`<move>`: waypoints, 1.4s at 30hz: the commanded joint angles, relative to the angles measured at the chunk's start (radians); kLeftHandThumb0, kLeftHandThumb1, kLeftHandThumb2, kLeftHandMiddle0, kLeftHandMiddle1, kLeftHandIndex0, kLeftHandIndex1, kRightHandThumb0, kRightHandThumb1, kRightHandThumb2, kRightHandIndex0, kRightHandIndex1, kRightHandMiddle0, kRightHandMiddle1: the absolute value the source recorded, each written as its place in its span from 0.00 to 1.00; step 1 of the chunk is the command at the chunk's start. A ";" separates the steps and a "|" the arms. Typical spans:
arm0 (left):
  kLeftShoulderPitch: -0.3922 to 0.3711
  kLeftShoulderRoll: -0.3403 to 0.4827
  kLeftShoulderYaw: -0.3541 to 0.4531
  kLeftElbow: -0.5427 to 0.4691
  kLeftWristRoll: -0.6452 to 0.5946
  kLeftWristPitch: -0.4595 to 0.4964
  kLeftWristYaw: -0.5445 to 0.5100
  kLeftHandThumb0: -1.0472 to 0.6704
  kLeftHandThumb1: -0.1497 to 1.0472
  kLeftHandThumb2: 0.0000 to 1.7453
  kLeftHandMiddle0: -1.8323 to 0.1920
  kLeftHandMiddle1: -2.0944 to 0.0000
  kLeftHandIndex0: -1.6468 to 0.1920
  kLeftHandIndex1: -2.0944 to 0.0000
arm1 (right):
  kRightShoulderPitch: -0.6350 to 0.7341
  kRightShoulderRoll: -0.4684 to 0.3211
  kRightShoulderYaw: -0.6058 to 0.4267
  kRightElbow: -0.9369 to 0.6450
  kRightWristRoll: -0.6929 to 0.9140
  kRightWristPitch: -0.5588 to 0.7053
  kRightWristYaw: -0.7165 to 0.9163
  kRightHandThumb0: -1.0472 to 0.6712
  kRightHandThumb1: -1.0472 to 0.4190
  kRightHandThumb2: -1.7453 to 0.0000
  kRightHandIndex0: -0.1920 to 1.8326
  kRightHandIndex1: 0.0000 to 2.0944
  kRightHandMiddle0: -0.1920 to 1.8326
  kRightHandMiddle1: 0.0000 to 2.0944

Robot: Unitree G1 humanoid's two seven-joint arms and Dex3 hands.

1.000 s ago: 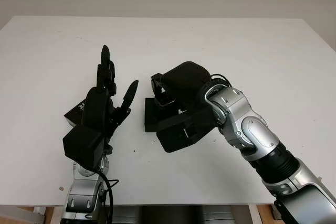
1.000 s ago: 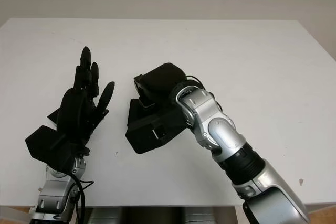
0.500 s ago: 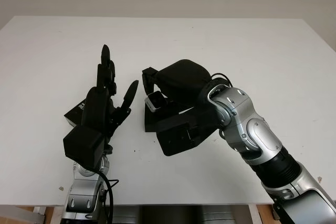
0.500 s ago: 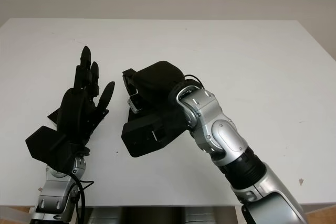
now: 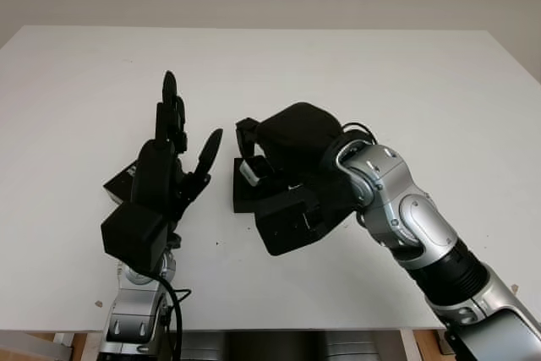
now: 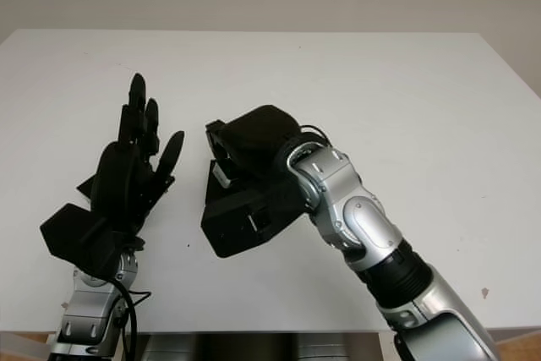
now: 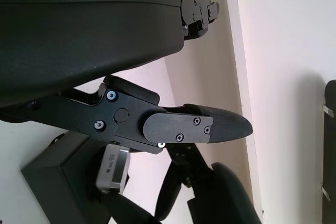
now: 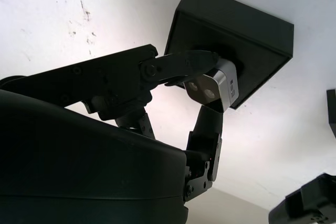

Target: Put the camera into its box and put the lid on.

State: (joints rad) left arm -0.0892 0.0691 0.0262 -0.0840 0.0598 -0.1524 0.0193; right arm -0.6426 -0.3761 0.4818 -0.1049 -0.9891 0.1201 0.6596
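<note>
Right hand (image 8: 210, 95) grasping camera (image 8: 214, 86), shifted slightly sideways since half-second ago, now just over box (image 8: 231, 45) near table (image 5: 355, 73) centre; insertion imminent. Left hand (image 5: 173, 154) open, unmoved beside.

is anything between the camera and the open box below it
Nothing visible. The right hand holds the small silver camera directly over the open black box, whose inside looks bare. The left hand is open, off to the side.

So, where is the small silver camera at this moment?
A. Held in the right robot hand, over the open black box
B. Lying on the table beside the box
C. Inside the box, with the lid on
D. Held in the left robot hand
A: the right robot hand grips the camera over the open box; the left robot hand is open, off to the side.
</note>
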 commanded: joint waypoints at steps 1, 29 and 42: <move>0.009 0.001 0.001 -0.014 0.000 -0.002 -0.002 0.22 1.00 0.19 0.96 0.98 0.98 0.98 | -0.009 -0.006 -0.010 0.014 0.019 -0.016 -0.012 0.40 0.00 0.88 0.25 1.00 0.19 0.61; 0.053 -0.002 0.003 -0.069 0.001 0.036 0.003 0.22 1.00 0.19 0.97 0.97 0.98 0.98 | -0.112 -0.180 -0.057 0.349 0.209 -0.613 -0.330 0.38 0.00 0.94 0.26 1.00 0.22 0.98; 0.053 -0.005 0.001 -0.068 -0.006 0.038 -0.001 0.22 1.00 0.19 0.98 0.98 0.99 0.98 | -0.137 -0.173 -0.041 0.394 0.179 -0.653 -0.368 0.38 0.00 0.94 0.23 1.00 0.22 0.91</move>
State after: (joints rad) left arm -0.0398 0.0682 0.0277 -0.1379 0.0559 -0.1147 0.0194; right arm -0.7606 -0.5413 0.4333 0.2744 -0.8050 -0.5187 0.3004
